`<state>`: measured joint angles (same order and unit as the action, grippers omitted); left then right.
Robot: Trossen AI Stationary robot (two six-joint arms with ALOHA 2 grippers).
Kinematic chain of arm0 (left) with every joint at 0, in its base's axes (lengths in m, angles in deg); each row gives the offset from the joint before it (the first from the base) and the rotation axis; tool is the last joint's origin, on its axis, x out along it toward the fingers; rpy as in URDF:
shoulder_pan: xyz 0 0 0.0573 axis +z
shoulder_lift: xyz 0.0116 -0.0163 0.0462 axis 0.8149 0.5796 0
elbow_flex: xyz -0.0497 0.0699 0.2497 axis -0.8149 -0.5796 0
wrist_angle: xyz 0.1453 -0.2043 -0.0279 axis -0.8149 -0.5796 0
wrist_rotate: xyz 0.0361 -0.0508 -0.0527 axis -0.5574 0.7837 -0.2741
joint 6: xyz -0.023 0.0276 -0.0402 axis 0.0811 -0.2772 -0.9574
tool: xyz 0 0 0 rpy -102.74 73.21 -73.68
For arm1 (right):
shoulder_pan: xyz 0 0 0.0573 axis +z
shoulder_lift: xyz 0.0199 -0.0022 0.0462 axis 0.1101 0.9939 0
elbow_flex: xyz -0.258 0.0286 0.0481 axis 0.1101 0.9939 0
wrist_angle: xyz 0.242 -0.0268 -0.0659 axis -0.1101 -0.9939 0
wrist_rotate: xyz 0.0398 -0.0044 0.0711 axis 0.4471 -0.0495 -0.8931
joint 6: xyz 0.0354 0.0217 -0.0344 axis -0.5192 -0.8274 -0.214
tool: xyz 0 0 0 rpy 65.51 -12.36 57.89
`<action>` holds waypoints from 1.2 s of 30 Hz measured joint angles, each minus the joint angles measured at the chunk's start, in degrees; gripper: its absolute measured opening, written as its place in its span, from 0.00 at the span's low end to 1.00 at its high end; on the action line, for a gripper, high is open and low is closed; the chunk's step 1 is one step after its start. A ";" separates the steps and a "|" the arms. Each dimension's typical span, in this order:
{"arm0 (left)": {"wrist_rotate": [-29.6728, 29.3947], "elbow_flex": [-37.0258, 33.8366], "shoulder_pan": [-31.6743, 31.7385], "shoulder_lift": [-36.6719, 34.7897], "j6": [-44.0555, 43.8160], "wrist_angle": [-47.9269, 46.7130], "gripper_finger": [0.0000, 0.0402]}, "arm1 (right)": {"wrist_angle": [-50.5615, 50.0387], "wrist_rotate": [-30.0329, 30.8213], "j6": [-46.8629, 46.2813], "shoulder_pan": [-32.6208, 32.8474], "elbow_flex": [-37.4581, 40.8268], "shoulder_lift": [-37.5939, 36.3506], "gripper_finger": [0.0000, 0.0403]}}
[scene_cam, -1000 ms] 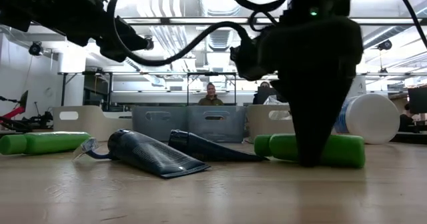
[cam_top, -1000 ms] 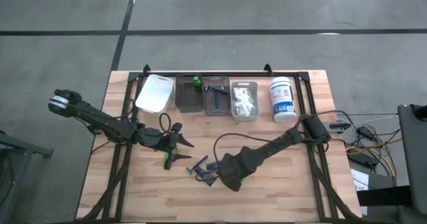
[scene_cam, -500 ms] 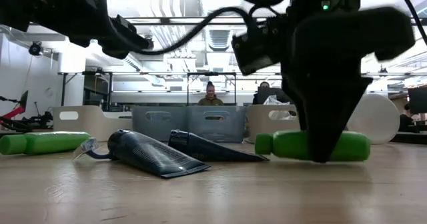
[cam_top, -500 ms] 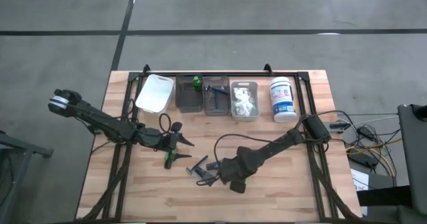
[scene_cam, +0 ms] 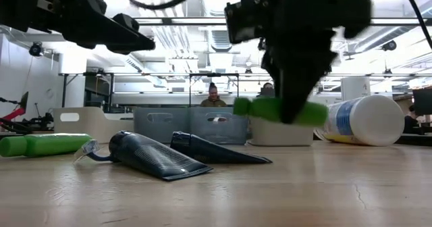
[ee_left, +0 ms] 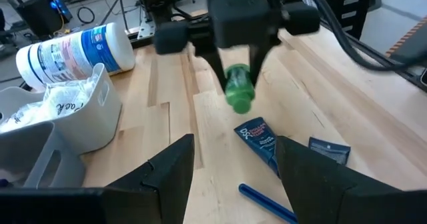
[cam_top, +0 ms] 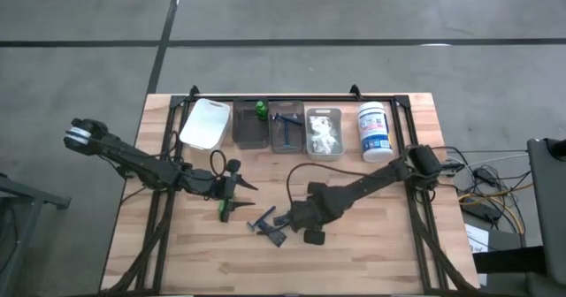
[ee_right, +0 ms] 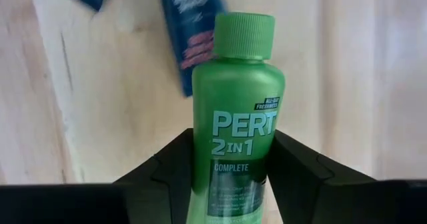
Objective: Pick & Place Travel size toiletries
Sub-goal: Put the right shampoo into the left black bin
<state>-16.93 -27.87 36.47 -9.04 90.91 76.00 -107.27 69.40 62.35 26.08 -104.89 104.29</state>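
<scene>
— Where's the right tool (scene_cam: pixel 291 112)?

— I see it above the wooden surface (cam_top: pixel 371 244), clenched on a green bottle (ee_right: pixel 237 111) held clear of the wood.

— The left tool (cam_top: pixel 232 191)?

— I have it released, hovering over another green bottle (cam_top: pixel 224 210) near the dark packets (cam_top: pixel 270 224).

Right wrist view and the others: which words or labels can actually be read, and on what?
"PERT 2IN1 COMPLETE": on the green bottle held in the right gripper.
Blue packets on the table: print too blurred to read.
White tub with blue label: text too small to read.
</scene>
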 joint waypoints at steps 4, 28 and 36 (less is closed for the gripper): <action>0.02 0.00 0.00 0.00 1.25 0.65 0.53 | 1.05 0.48 1.87 -1.70 0.00 -2.60 0.37; 3.10 8.31 3.14 17.37 11.53 13.13 0.53 | 9.01 -1.01 12.95 -6.34 -0.26 -7.65 0.37; 3.13 11.82 3.42 22.23 13.28 12.76 0.53 | 10.52 -2.32 13.82 -6.29 -0.28 -7.69 0.38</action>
<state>-13.81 -16.05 39.89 13.19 104.20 88.76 -96.75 67.08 76.17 19.79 -105.18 96.60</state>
